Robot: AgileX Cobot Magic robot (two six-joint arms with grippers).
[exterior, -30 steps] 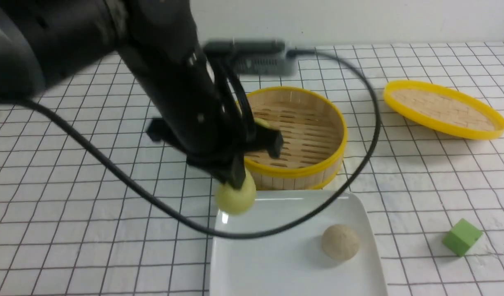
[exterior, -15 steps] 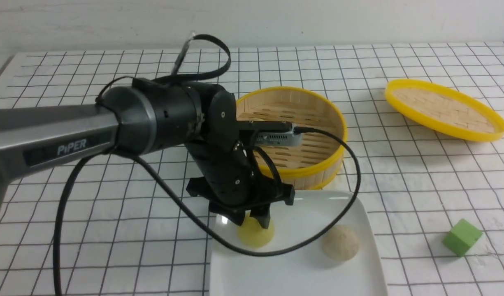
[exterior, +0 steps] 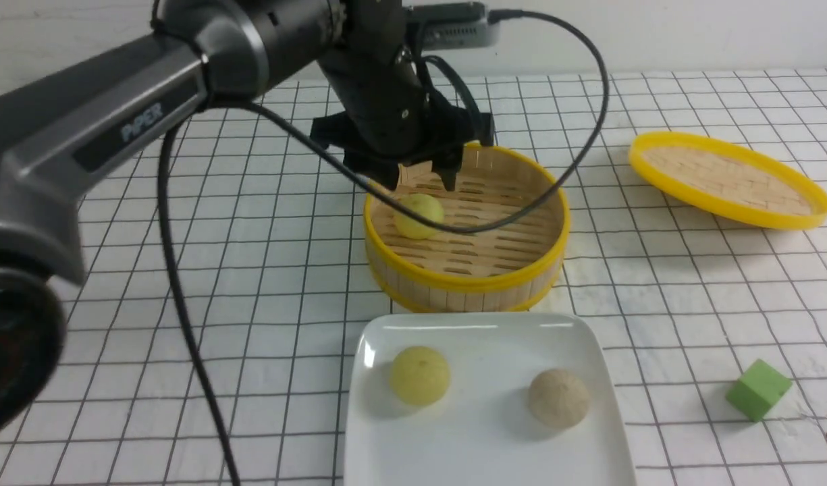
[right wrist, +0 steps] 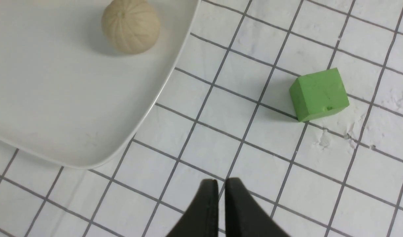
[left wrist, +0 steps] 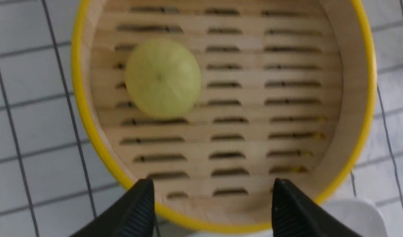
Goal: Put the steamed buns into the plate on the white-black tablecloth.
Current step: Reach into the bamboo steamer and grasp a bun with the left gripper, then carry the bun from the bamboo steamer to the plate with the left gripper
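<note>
Tabletop scene, covered edge to edge by the white-black tablecloth (exterior: 183,283), a white cloth ruled with a thin black grid. A plain pale wall (exterior: 690,34) closes the far side. The cloth shows small wrinkles and puckers beside the green cube (right wrist: 319,93), which sits at the near right.

Near the front edge lies the plate (exterior: 481,452), glossy white and rounded-square. It carries a pale yellow steamed bun (exterior: 420,375) toward the robot's left and a beige steamed bun (exterior: 558,398) toward its right, the two apart. Just behind the plate stands the round, yellow-rimmed bamboo steamer (exterior: 467,283). A second yellow steamed bun (exterior: 418,216) rests on its slatted floor, at the left side. The steamer lid (exterior: 727,177) lies on the cloth at the far right.

The left fingers (left wrist: 137,210) hang above the steamer, spread wide apart and empty. The right fingers (right wrist: 206,210) hover over bare cloth between the plate corner and the cube, drawn together but for a thin slit, gripping nothing.
</note>
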